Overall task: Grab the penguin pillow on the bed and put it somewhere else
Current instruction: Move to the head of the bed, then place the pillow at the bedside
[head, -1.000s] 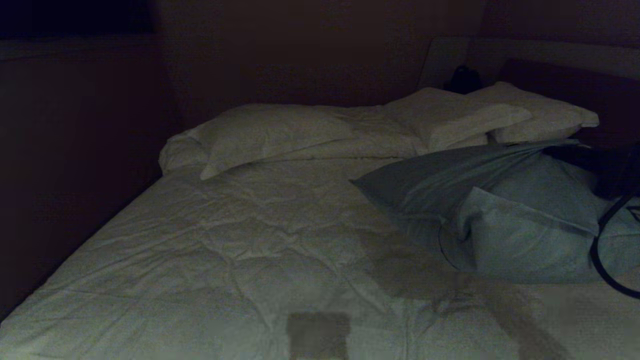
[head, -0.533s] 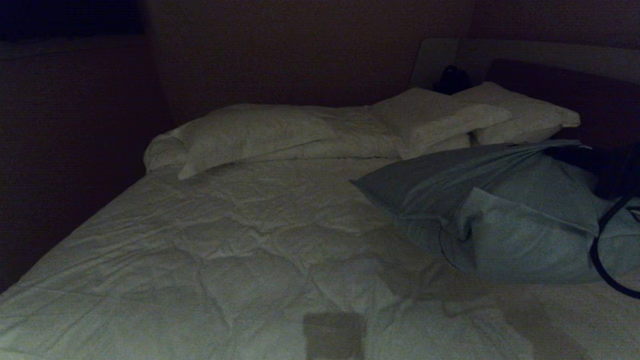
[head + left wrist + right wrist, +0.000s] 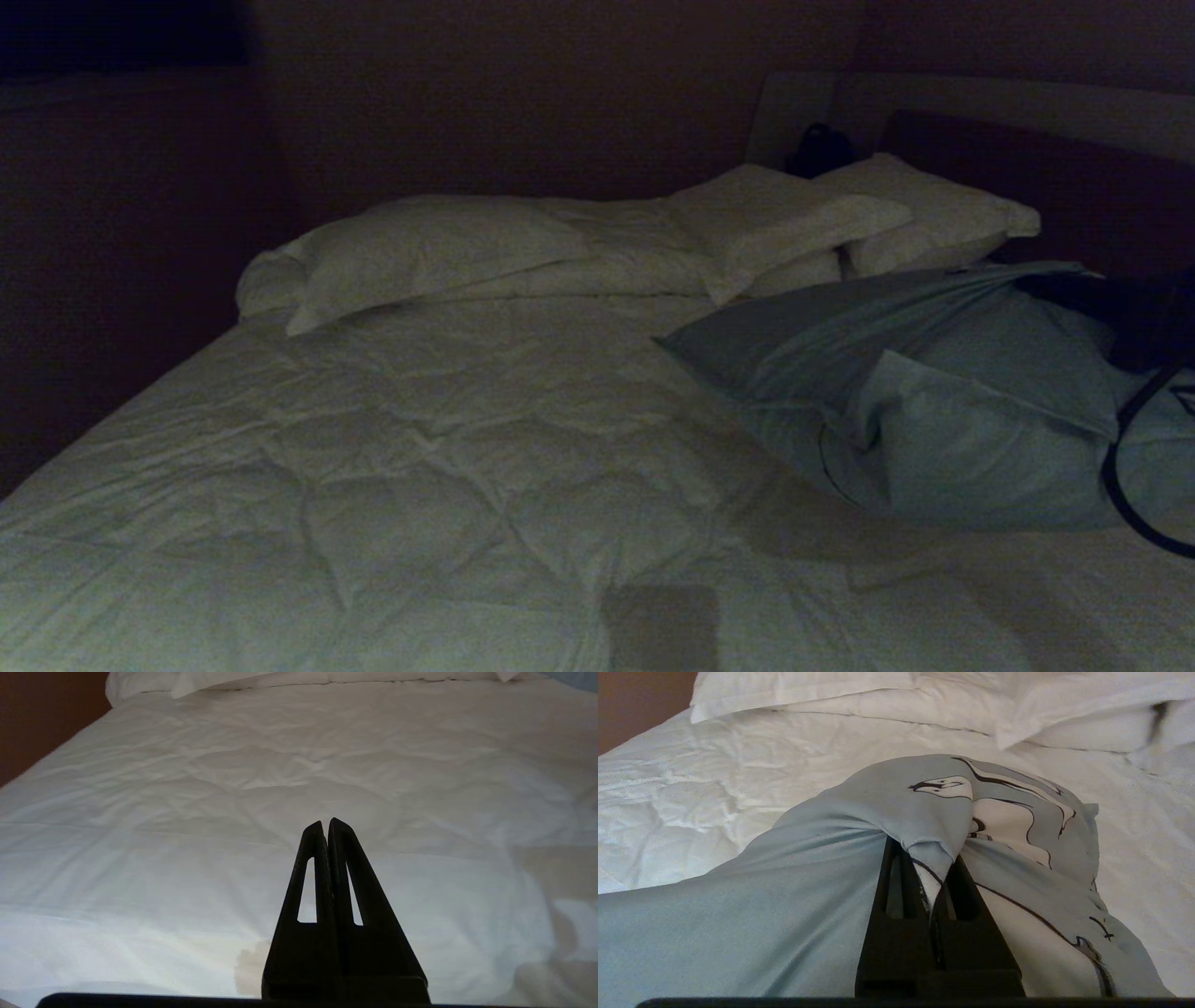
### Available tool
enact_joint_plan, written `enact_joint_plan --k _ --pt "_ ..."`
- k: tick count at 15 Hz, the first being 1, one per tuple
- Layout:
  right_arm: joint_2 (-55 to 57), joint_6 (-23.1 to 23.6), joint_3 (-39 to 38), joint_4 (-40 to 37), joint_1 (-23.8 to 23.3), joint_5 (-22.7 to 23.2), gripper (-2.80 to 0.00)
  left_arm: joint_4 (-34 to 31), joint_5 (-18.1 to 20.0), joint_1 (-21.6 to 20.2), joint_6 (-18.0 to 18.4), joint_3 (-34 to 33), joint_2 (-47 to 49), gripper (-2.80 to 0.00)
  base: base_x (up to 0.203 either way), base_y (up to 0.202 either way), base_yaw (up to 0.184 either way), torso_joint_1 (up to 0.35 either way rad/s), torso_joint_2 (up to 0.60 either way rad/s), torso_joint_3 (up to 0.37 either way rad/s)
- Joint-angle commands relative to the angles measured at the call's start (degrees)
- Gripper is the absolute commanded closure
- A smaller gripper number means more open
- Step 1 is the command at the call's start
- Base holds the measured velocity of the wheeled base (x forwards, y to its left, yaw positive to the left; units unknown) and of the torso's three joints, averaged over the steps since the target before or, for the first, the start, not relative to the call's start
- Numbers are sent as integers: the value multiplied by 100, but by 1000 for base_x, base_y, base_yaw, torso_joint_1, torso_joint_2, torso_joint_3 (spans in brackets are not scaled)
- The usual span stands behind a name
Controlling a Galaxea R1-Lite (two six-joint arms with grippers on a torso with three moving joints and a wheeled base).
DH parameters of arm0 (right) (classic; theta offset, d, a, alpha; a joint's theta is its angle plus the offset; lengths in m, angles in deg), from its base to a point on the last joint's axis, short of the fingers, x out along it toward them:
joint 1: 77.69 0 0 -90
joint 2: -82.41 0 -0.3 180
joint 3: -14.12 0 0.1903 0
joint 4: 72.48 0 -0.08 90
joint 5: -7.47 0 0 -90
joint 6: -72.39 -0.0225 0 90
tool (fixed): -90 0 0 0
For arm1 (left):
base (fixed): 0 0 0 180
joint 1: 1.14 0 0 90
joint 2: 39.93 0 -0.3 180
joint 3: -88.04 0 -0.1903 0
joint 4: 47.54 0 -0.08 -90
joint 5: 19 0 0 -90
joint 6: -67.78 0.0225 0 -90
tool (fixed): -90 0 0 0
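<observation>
i'm looking at one bed, filling nearly the whole head view, its wrinkled white quilted duvet running from the near edge back to a dark headboard on the far right. i'm counting three white pillows lying along the far end: one long one on the left and two stacked at the right corner.

one penguin pillow is hanging in the air from the right gripper over the right side of the bed, grey-blue, bunched and lifted at its right end, its lower edge clear of the duvet. in the right wrist view i'm seeing black-and-white penguin print on the fabric.

the right gripper is pinching a folded corner of the penguin pillow, jaws clamped tight on the cloth, which is draping over both fingers. in the head view that arm is showing only as a dark shape at the right edge, with one black cable looping beside it.

the left gripper is hanging over bare duvet on the left side, its two black fingers pressed together with nothing between them.
</observation>
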Motion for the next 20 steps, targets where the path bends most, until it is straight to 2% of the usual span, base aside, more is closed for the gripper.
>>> enact_joint_plan --k 1,9,14,18,20 --pt "10 5 1 14 -2 16 0 0 -5 0 -11 0 0 0 0 -194 1 2 -1 2" --pt "45 8 -8 14 6 16 0 0 -9 0 -11 0 0 0 0 -190 2 2 1 3" --pt "113 9 1 29 -3 -50 0 0 -9 0 -11 0 0 0 0 -33 -1 3 1 -1" --pt "181 25 20 40 -462 -112 0 0 -9 0 -11 0 0 0 0 0 0 0 0 0" --pt "367 45 152 39 -874 -364 0 0 -9 0 -11 0 0 0 0 0 0 0 0 0"
